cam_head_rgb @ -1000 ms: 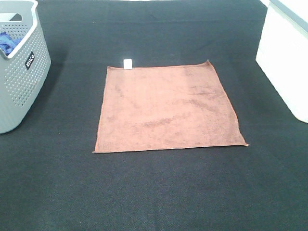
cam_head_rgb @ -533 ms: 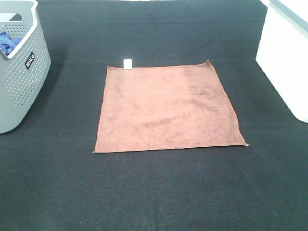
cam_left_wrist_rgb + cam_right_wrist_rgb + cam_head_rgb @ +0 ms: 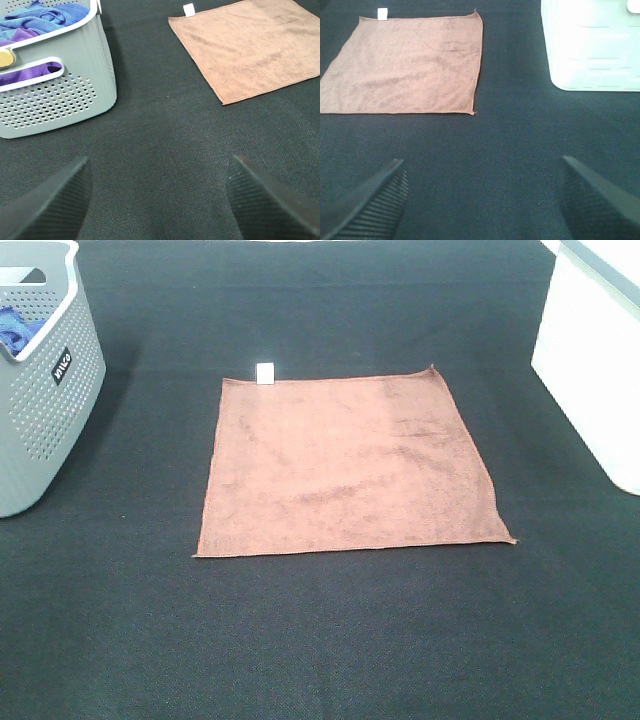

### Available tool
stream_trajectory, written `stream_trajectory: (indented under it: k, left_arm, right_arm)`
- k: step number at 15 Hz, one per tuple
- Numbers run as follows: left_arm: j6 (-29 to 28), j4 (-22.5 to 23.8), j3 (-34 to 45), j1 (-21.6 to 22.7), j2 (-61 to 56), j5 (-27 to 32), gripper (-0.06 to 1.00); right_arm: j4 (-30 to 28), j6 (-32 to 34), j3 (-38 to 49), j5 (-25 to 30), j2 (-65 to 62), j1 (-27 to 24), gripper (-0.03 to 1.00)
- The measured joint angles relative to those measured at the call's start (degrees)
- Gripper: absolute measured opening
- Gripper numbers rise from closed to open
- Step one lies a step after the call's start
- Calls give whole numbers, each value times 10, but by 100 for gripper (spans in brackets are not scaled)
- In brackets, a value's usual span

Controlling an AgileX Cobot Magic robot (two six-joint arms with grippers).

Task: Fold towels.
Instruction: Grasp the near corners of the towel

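Note:
A brown square towel [image 3: 345, 465] lies flat and unfolded on the black table, with a small white tag [image 3: 265, 372] at its far left corner. It also shows in the left wrist view [image 3: 250, 47] and the right wrist view [image 3: 405, 65]. Neither arm shows in the exterior high view. My left gripper [image 3: 157, 200] is open and empty, over bare table near the basket, apart from the towel. My right gripper [image 3: 480, 200] is open and empty, over bare table short of the towel's near right corner.
A grey perforated basket [image 3: 50, 390] holding blue and purple cloths [image 3: 37, 17] stands at the left. A white bin [image 3: 595, 360] stands at the right edge, also in the right wrist view [image 3: 590, 45].

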Motion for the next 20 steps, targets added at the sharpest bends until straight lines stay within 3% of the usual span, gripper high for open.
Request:
stream_trajectory:
  k: [20]
  left_arm:
    - [0,-1,0,0,0,0,72]
  right_arm:
    - [0,0,0,0,0,0,77]
